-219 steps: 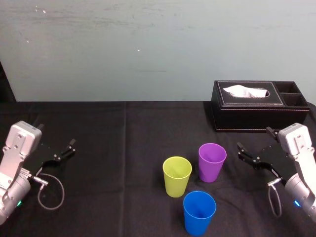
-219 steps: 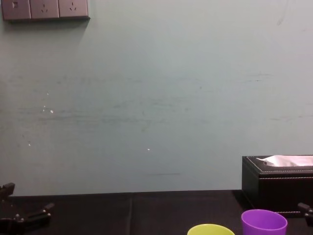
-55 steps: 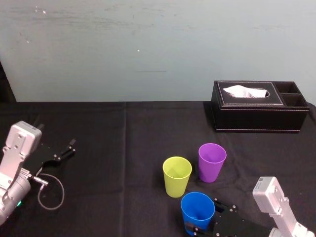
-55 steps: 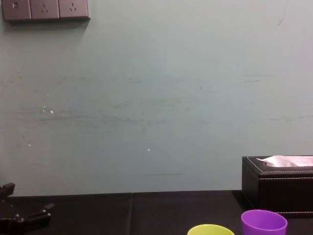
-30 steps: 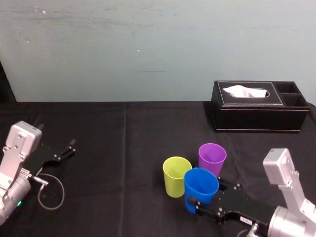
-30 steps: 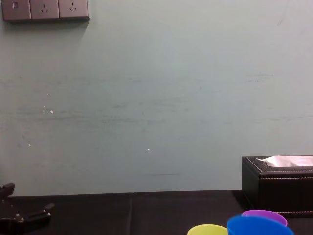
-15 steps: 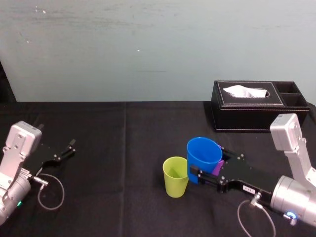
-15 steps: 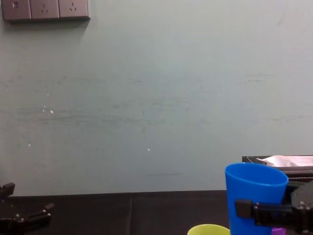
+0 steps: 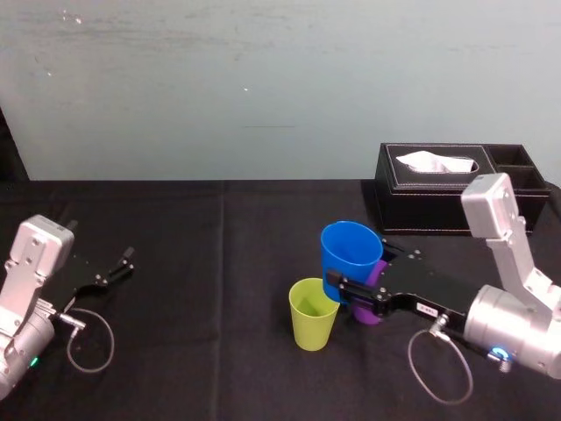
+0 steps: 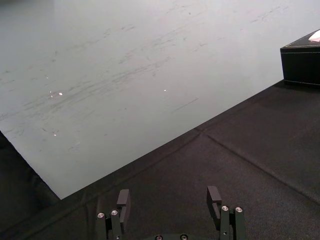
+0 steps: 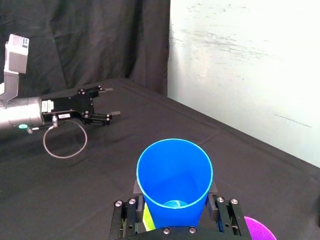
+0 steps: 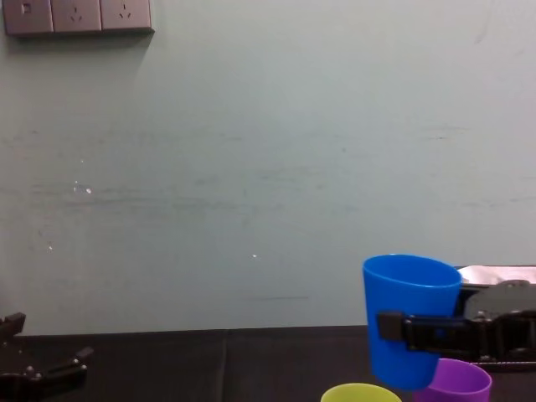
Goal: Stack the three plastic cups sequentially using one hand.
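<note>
**Blue cup aloft in right tool, two cups waiting below**

Item one: blue cup (image 9: 352,250), upright, mouth up, clear of the tabletop (image 9: 193,246) and gripped about its lower half. The right tool (image 9: 355,279) is clamped across it from the side, one finger on either flank. That hold leaves the rim and the base free, which looks deliberate, as the base must go into another cup.

Item two: yellow-green cup (image 9: 314,313), standing upright on the cloth just below and to the left of the raised cup. It is open and unobstructed, and is probably the receiver for this step, though the blue cup is not yet over its mouth.

Item three: purple cup (image 12: 459,381), upright, just beside the yellow-green one and largely screened by the blue cup and the tool's black body. No cup is nested yet, so the stacking is at its first carry.

Left tool (image 10: 168,200): parked low at the far left of the tabletop, its fingers apart on nothing, a loop of cable (image 9: 88,342) lying beside the arm.

Surroundings: black cloth over the tabletop, with a seam running front to back. A black tissue box (image 9: 460,189) sits at the back right, well apart from the cups. Behind is a pale, scuffed wall (image 9: 263,79) with socket plates (image 12: 77,15) high on the left.
</note>
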